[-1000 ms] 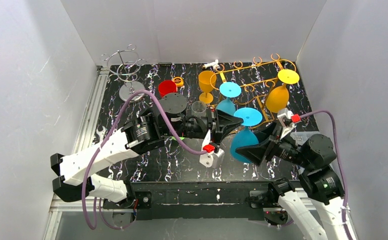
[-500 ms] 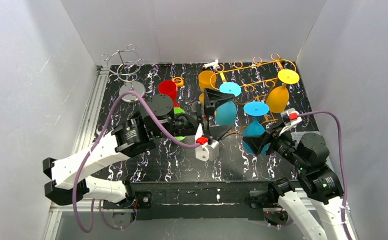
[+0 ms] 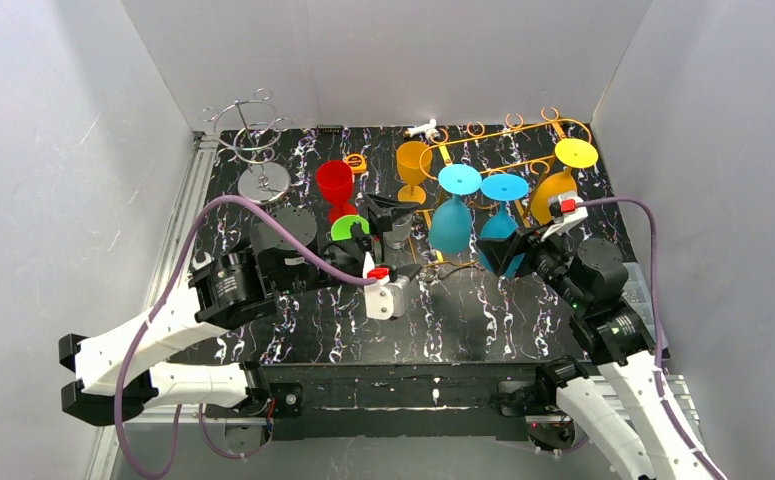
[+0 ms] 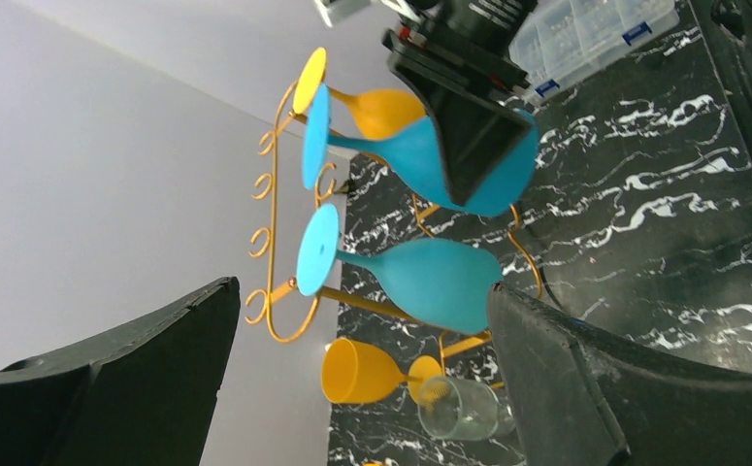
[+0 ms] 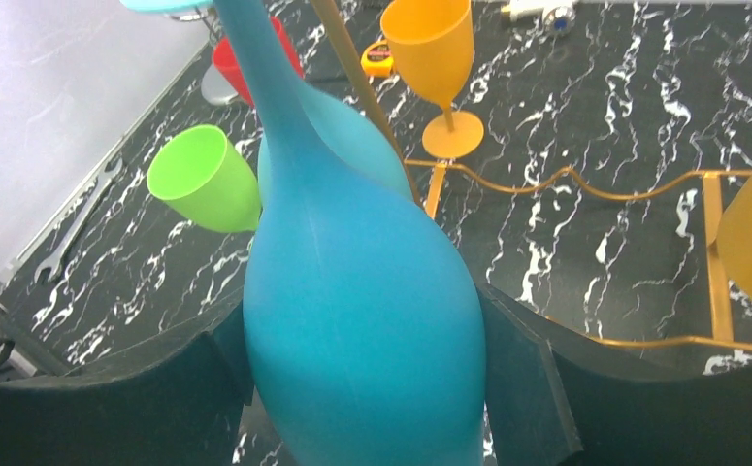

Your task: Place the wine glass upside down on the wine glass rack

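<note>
Wine glass [image 3: 492, 226], blue, upside down with its foot up at the gold rack [image 5: 717, 262], bowl between the right gripper's [image 5: 364, 330] jaws.

There are 2 blue glasses: this 1, and another [image 3: 450, 222] just beside it, also foot up on the rack. There are 2 yellow glasses, 1 hung [image 3: 553, 195] and 1 upright [image 3: 413, 165]. There is also 1 red cup [image 3: 335, 185], 1 green cup [image 3: 348, 228] and 1 clear glass [image 3: 397, 232]. There are 2 racks, the gold 1 and a silver rack [image 3: 258, 140]. The right jaws flank the bowl, close against each side; whether they squeeze it I cannot tell. The left gripper [image 4: 362, 289] has its jaws spread wide, holding nothing, apart from the glass.
</note>
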### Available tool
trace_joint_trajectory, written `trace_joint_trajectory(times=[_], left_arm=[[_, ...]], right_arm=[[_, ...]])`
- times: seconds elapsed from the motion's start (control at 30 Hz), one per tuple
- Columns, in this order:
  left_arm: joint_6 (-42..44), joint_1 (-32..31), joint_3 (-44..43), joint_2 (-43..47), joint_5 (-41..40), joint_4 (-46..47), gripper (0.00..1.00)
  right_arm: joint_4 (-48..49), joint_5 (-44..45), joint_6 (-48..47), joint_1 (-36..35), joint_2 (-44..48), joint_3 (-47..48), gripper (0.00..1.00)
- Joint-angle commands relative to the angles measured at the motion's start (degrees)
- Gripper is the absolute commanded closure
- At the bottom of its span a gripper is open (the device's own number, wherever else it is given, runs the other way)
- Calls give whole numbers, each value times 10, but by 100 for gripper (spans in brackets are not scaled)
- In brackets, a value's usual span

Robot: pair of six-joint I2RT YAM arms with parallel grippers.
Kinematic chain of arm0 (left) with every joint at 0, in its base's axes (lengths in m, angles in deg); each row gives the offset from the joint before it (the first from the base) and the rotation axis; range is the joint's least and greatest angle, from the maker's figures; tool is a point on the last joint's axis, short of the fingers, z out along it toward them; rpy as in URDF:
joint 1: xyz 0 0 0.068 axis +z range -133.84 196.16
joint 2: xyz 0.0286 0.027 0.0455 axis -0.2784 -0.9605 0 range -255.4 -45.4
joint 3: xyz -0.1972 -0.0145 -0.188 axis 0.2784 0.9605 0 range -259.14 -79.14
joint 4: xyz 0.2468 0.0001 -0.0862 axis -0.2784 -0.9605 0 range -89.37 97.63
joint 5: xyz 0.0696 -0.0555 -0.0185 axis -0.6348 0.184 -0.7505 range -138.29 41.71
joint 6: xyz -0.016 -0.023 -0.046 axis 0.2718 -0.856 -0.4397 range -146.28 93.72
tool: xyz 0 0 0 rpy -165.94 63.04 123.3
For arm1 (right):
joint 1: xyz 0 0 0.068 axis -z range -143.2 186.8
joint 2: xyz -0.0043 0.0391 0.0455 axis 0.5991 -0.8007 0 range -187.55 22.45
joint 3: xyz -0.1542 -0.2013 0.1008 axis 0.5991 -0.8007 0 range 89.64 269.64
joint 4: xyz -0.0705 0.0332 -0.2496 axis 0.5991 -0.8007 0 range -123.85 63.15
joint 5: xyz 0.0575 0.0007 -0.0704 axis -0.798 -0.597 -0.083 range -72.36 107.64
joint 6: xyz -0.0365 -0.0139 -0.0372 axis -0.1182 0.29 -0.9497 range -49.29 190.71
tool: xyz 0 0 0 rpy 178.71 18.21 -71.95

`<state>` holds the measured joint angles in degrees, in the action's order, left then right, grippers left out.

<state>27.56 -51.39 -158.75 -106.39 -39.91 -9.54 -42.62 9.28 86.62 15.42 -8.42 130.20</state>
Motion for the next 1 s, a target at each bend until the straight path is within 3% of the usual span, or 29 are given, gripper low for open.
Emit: trace_joint_trajectory(times=[0.0, 0.97], left_arm=[[-23, 3, 13, 25, -13, -18, 2], [-19, 3, 28, 50, -3, -34, 2]], right_arm=[[110, 17, 1, 2, -10, -9, 59], [215, 39, -12, 2, -93, -47, 60]])
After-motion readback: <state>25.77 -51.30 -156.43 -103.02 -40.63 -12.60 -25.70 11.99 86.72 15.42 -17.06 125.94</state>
